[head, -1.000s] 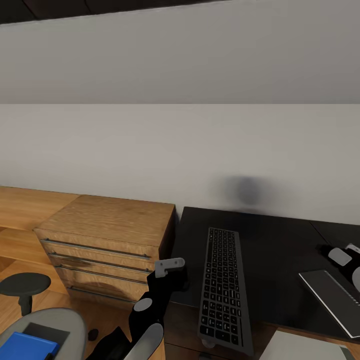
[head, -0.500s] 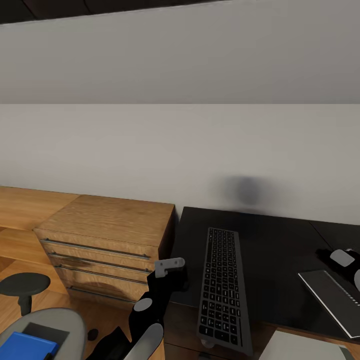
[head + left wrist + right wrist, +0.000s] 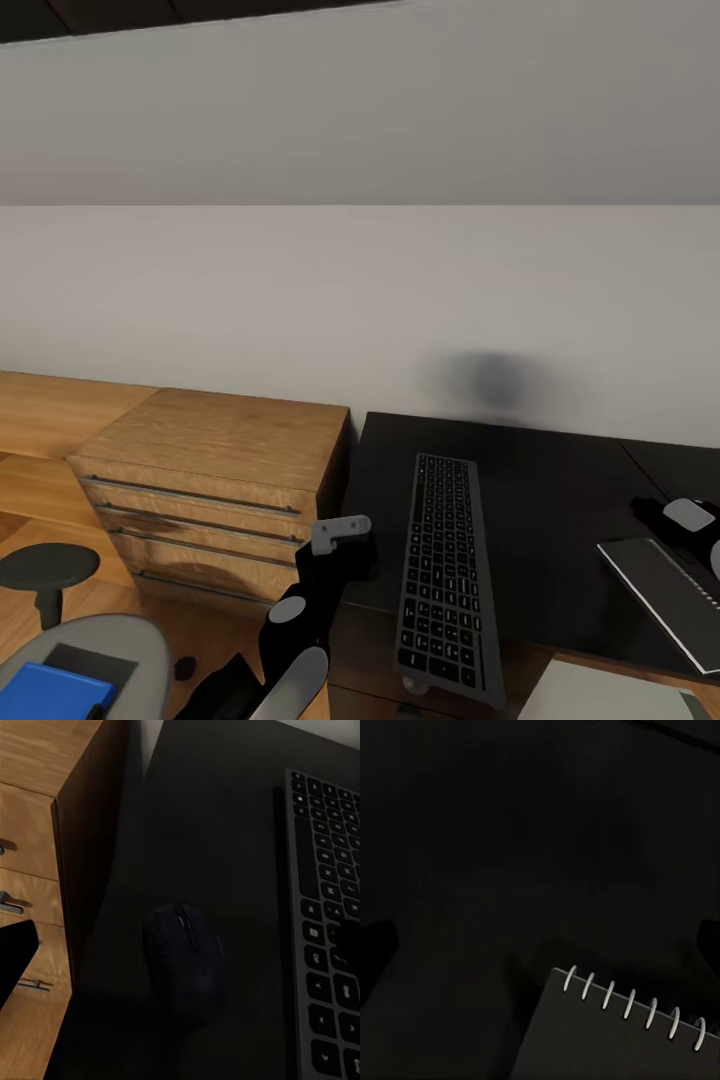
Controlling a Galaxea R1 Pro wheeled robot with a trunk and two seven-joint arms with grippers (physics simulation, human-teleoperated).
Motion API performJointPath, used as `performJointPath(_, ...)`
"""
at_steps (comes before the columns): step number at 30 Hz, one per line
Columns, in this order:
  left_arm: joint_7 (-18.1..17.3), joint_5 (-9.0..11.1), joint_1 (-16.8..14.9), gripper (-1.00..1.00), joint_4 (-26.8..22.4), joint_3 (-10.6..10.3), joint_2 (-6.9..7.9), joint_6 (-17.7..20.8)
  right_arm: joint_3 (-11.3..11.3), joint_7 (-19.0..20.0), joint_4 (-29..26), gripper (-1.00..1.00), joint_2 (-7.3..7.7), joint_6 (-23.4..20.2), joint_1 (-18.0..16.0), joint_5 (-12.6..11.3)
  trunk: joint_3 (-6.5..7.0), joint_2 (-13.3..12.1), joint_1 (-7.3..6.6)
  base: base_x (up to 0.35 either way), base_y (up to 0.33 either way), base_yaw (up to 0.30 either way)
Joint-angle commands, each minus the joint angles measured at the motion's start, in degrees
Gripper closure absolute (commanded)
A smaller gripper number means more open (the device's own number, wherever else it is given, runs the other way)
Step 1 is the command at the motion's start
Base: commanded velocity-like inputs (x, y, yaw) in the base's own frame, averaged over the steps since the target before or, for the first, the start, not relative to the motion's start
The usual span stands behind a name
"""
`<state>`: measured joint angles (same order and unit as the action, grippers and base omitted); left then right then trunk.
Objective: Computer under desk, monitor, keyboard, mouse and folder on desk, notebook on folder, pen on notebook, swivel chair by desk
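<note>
A black mouse [image 3: 187,975] lies on the black desk [image 3: 560,500], just beside the long dark keyboard [image 3: 440,570]. My left gripper [image 3: 182,951] hovers over the mouse, open, with one dark finger [image 3: 15,960] at the frame edge. At the desk's right lies a dark spiral notebook [image 3: 668,600] [image 3: 622,1035]. My right gripper [image 3: 541,941] hangs open above its ringed edge, with fingers [image 3: 375,945] wide apart. The blue folder [image 3: 50,692] rests on the grey swivel chair [image 3: 130,645] at the lower left. Monitor, pen and computer are out of view.
A wooden chest of drawers [image 3: 215,480] stands tight against the desk's left side. A round dark armrest juts up from the chair over the wood floor. A pale flat block [image 3: 600,695] sits below the desk's front edge. A plain wall rises behind.
My right wrist has edged slightly to the right over the notebook. The head view has shifted a touch. The left arm, mouse and keyboard stay put.
</note>
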<state>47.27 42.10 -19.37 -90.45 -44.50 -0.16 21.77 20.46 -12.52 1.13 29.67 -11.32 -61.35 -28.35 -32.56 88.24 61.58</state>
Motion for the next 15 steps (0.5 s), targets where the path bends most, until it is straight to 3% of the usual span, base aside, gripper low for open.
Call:
performJointPath(1,0.48,0.27,-0.06,-1.0,-0.07,-0.06,-0.01,0.21,0.37,-0.14,0.09,-1.0,0.03,-0.16,-0.09,0.06,-0.07,0.05,0.01,0.0,0.0,0.0)
performJointPath(15,0.38,0.27,-0.05,-1.0,-0.07,0.15,0.11,0.22,0.37,-0.14,0.02,-1.0,0.04,-0.19,-0.09,-0.03,-0.07,0.05,0.01,0.0,0.0,0.0)
